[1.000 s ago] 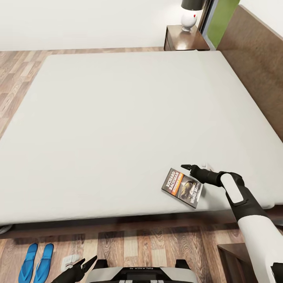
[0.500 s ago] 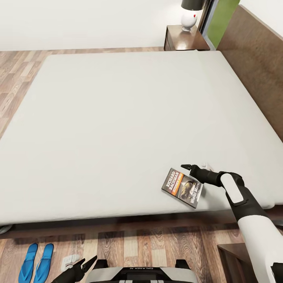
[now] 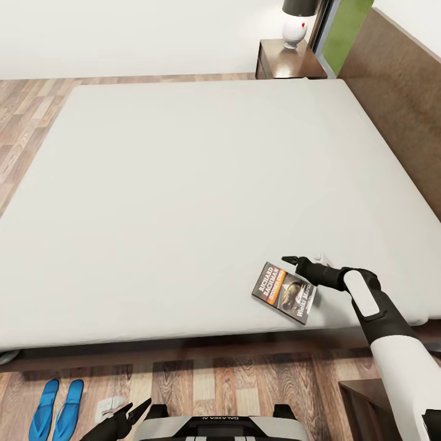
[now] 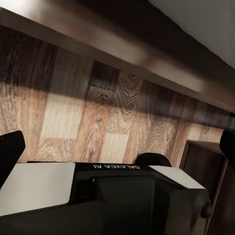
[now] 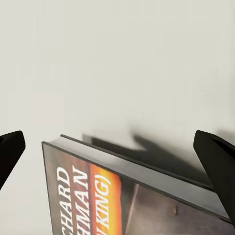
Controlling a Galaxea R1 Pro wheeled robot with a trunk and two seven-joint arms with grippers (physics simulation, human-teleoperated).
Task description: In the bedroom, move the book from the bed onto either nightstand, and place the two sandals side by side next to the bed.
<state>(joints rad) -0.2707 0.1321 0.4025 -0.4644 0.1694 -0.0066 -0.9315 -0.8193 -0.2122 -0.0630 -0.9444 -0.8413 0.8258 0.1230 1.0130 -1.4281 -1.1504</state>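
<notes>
The book (image 3: 285,293) lies flat on the light-grey mattress of the bed (image 3: 202,184), close to its near edge on the right. Its dark cover with white lettering and an orange band faces up (image 5: 93,196). My right gripper (image 3: 299,263) hovers open just beyond the book's far edge; in the right wrist view its fingertips (image 5: 215,161) stand wide apart on either side of the book's edge, not touching it. The two blue sandals (image 3: 56,407) lie side by side on the floor at the bed's near left. My left gripper (image 3: 130,415) hangs open low by my base.
A dark nightstand (image 3: 288,60) with a white lamp (image 3: 295,21) stands at the far side of the bed by the headboard (image 3: 398,92). Another dark cabinet (image 3: 367,407) sits at my near right. My base (image 4: 112,196) is below the left gripper, over wood-plank floor (image 3: 214,380).
</notes>
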